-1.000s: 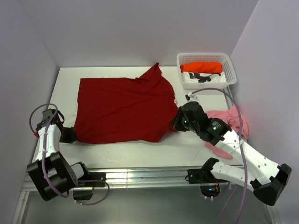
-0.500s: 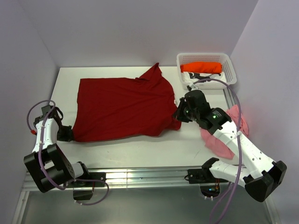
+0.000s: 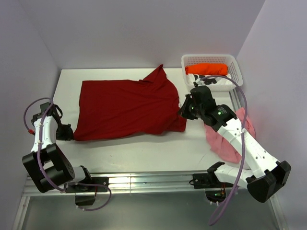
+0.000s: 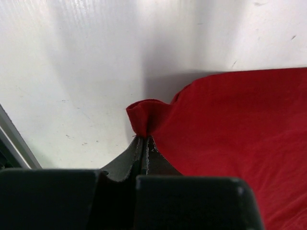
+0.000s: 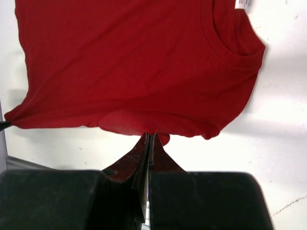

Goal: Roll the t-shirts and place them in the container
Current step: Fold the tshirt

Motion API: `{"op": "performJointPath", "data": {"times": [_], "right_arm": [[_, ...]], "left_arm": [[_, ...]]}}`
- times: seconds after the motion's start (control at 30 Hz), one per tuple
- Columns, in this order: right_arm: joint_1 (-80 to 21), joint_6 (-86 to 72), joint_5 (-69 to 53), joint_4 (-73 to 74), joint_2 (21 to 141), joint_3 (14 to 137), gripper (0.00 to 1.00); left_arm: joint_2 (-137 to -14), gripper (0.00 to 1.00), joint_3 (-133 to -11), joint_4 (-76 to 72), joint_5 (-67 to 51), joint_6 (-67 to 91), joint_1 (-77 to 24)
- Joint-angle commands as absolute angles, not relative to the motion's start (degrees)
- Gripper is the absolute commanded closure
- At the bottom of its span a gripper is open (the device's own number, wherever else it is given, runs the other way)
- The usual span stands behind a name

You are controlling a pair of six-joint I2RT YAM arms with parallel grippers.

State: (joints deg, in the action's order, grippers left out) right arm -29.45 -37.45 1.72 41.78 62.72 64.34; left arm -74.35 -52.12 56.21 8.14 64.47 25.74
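Arms reach low, jaws pinching red t-shirt [image 3: 127, 108].

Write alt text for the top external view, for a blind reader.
A dark red t-shirt lies spread on the table, the left gripper holding its near-left corner and the right gripper its right edge. A pink t-shirt lies crumpled at right; an orange-red t-shirt sits in the white basket.
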Motion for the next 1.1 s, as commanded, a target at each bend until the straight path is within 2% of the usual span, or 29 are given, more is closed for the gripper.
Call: {"op": "performJointPath", "data": {"times": [0.0, 0.53, 0.77, 1.07], "right_arm": [[-28.3, -36.9, 2.0, 40.4, 64.1, 67.4, 1.00], [-24.2, -37.8, 2.1, 36.8, 65.7, 66.6, 1.00], [-23.1, -38.0, 2.7, 36.2, 67.1, 68.2, 1.00], [-21.5, -36.7, 3.3, 36.6, 71.9, 71.9, 1.00]], "left_arm": [[-76.0, 1.00, -56.5, 59.2, 10.6, 66.1, 25.1], [-81.9, 1.00, -64.0, 64.2, 13.7, 69.2, 21.0], [-84.9, 1.00, -62.7, 63.2, 11.0, 70.0, 21.0], [-94.3, 1.00, -70.6, 72.9, 14.6, 73.2, 18.9]]}}
